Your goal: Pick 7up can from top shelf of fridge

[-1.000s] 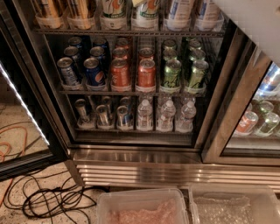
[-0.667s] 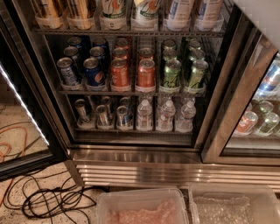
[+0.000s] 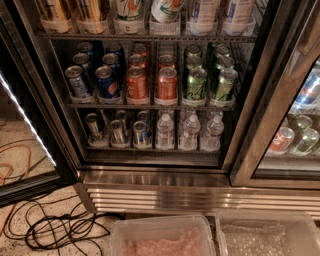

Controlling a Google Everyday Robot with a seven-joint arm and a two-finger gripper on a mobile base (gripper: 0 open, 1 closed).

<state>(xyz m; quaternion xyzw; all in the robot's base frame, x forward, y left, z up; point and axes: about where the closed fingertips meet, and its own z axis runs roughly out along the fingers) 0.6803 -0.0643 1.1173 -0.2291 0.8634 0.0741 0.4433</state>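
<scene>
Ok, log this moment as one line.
claw: out of view | 7up can: tilted on top shelf | fridge: door open

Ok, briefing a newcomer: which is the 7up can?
No gripper in view. In the fridge, find the top shelf, fourth lane from left. The 7up can is white with green lettering and an orange spot, unlike the white-and-blue cans to its right.

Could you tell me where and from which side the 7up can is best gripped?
Grip the 7up can across its slim round body above the clear lane front, likely coming straight in from the open front; neighbouring cans crowd both sides. The claw is out of view.
</scene>
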